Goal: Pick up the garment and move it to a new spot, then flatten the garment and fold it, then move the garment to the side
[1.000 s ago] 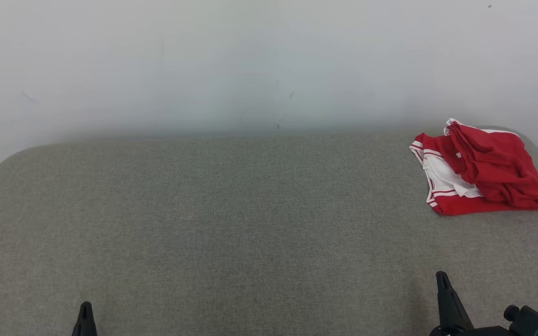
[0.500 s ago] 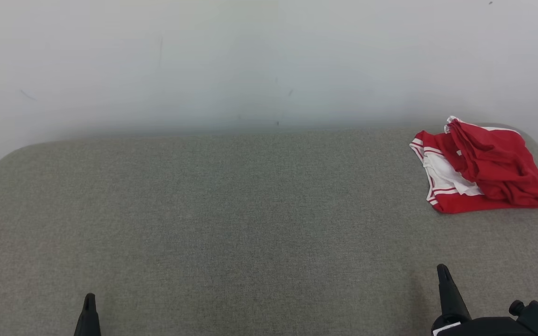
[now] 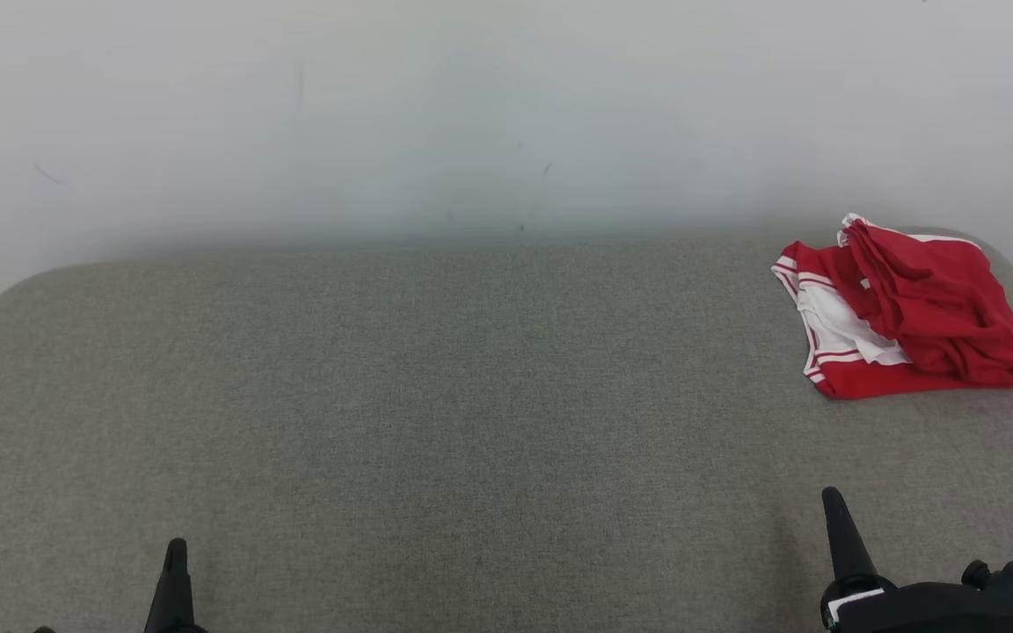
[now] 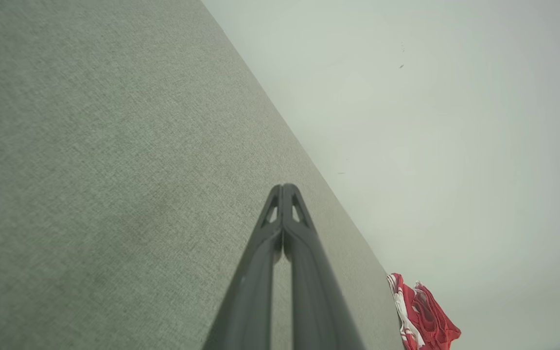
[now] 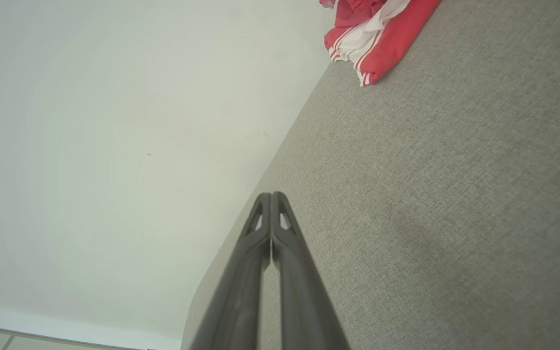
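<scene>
The garment [image 3: 907,309] is red with white panels and stripes, lying bunched and folded at the far right corner of the grey fabric table [image 3: 436,396]. It also shows in the left wrist view [image 4: 422,316] and the right wrist view [image 5: 377,34]. My left gripper [image 3: 176,549] stands at the lower left of the head view, shut and empty; its tips [image 4: 284,186] touch. At the lower right my right gripper [image 3: 830,497] is shut too, tips [image 5: 271,195] together, well short of the garment.
A plain white wall [image 3: 489,114] rises right behind the table's far edge. The table has rounded corners, and the garment lies close to the far right one. A strip of floor shows past the table's end in the right wrist view.
Both grippers have come a little further up into the head view. The scene has shifted slightly as the camera moved; the garment lies as before.
</scene>
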You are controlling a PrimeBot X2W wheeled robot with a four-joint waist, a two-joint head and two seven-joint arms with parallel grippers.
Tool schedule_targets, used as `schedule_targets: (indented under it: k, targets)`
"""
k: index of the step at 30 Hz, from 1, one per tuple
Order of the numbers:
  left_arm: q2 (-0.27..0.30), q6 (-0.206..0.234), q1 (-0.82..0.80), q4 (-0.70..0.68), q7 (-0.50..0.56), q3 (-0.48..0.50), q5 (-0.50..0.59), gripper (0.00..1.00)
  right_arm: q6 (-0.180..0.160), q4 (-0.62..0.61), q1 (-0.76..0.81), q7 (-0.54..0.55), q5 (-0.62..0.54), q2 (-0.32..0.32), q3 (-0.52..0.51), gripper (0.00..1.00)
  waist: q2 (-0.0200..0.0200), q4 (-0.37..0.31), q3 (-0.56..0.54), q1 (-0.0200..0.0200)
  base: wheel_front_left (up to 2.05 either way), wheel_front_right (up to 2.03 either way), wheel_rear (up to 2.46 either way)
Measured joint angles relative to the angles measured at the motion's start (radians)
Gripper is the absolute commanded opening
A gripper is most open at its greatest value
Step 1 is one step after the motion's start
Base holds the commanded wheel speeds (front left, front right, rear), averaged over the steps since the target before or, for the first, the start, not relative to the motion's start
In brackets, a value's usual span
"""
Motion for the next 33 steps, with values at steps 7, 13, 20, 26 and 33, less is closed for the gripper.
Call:
schedule_targets:
  k: [7,13,20,26,33]
  targets:
    - [-0.002,-0.002,-0.015,0.004,0.018,0.001,-0.075,0.00,0.000,0.003,-0.015,0.018,0.073,0.002,-0.005,0.00,0.0000,-0.001,0.004,0.0000,0.00,0.00,0.00]
    - [-0.003,-0.009,-0.024,0.006,0.032,0.001,-0.138,0.00,0.000,0.007,-0.026,0.033,0.134,0.003,-0.010,0.00,0.0000,-0.001,0.007,0.0000,0.00,0.00,0.00]
    - [-0.005,-0.010,-0.036,0.008,0.049,0.002,-0.205,0.00,0.000,0.011,-0.038,0.048,0.200,0.005,-0.014,0.00,0.0000,-0.002,0.011,0.0000,0.00,0.00,0.00]
    - [-0.007,-0.017,-0.046,0.010,0.065,0.003,-0.269,0.00,0.000,0.014,-0.049,0.064,0.263,0.007,-0.018,0.00,0.0000,-0.002,0.015,0.0000,0.00,0.00,0.00]
    - [-0.009,-0.019,-0.058,0.012,0.080,0.004,-0.331,0.00,0.000,0.018,-0.060,0.080,0.323,0.008,-0.023,0.00,0.0000,-0.003,0.019,0.0000,0.00,0.00,0.00]
